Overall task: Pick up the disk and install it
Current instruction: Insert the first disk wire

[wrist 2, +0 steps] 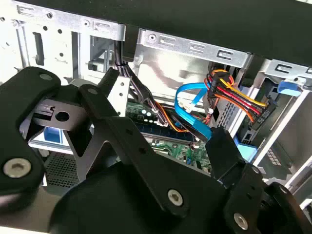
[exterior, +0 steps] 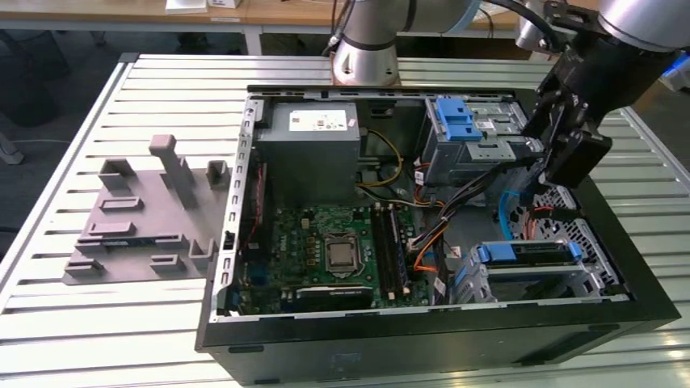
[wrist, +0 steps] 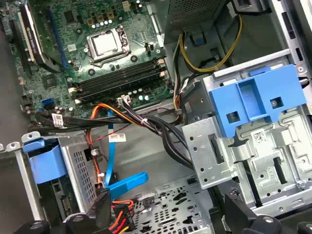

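Above the drive bays of the open computer case (exterior: 232, 242), at the exterior view's right, the gripper (exterior: 561, 153) hung released and held nothing. In the second wrist view its fingers (wrist 2: 223, 148) stood wide apart, with cables (wrist 2: 234, 95) and the green board (wrist 2: 187, 153) showing between them. Near it, toward the exterior view's lower right, the disk (exterior: 528, 254) sat on edge in the lower bay, a blue rail uppermost. Farther back stood the drive cage (exterior: 474, 133) with its blue latch, beside the grey power supply (exterior: 313, 149). Outside the case, on the exterior view's left, a grey holder (exterior: 140, 218) lay on the slatted table (exterior: 65, 323).
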